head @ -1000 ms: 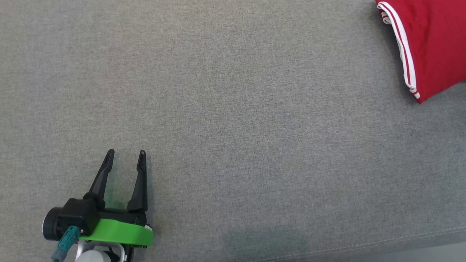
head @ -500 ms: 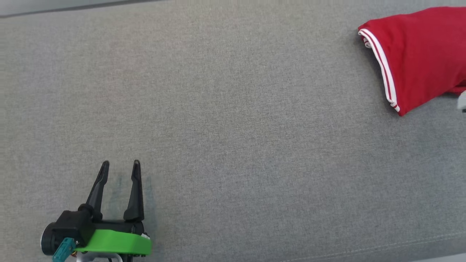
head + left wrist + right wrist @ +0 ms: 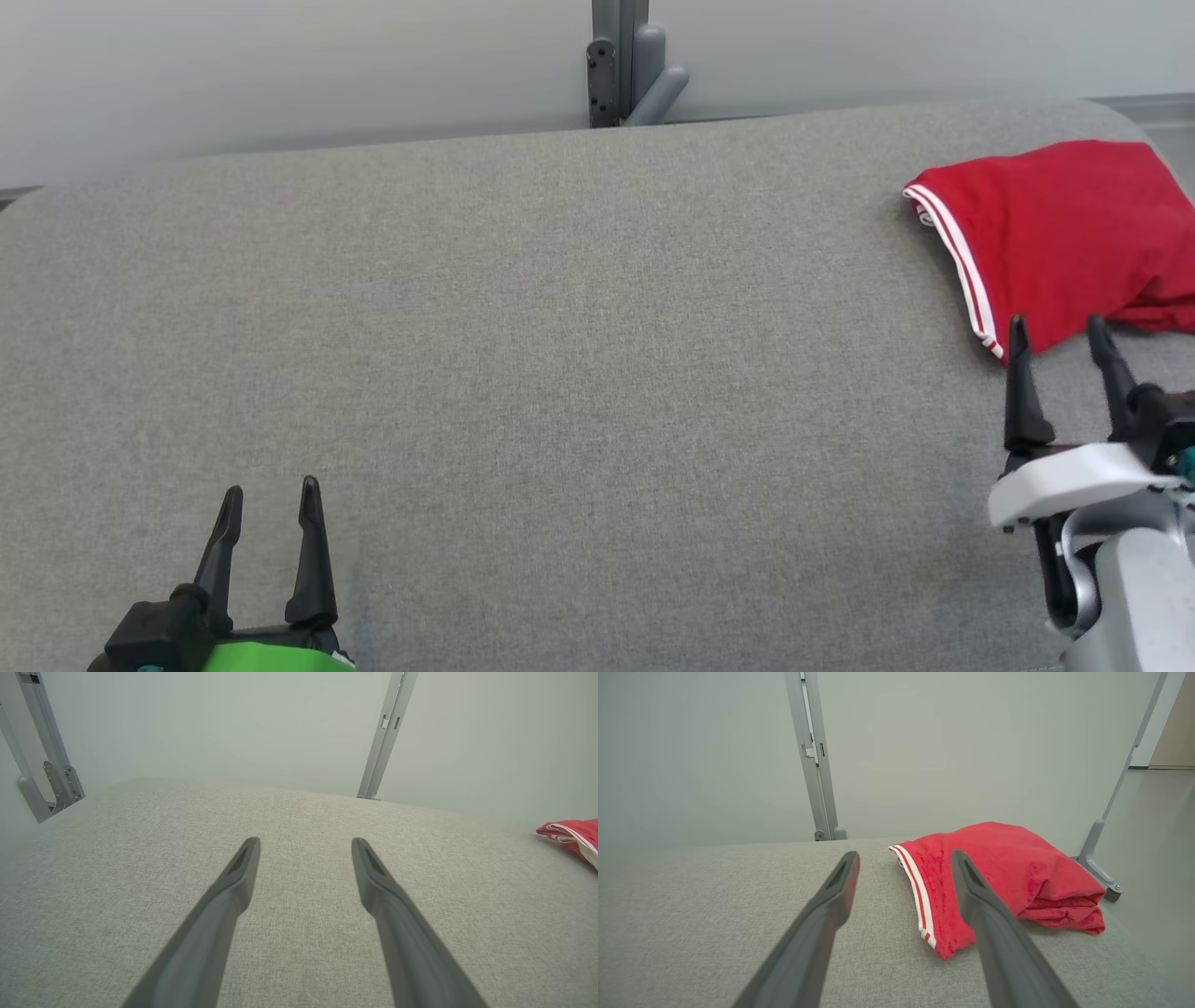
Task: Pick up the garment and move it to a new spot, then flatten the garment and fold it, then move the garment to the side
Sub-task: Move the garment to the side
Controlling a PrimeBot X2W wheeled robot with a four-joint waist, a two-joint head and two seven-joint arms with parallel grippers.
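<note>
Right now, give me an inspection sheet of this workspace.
Surface: grey cloth-covered table, flat.
Job's things: red garment with white stripes, folded, at the far right corner.
Clutter: nothing seen.
Pincers: left pincer open, empty, over bare cloth at near left; right pincer open, empty, at the garment's near edge.
Cables: teal plug beside the right pincer; no loose lead seen.
Surroundings: pale wall and a grey metal post behind the table.

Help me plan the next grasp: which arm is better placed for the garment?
Right, probably. The right gripper is open, pointing at the striped edge of the garment; the left gripper sits far away.
</note>
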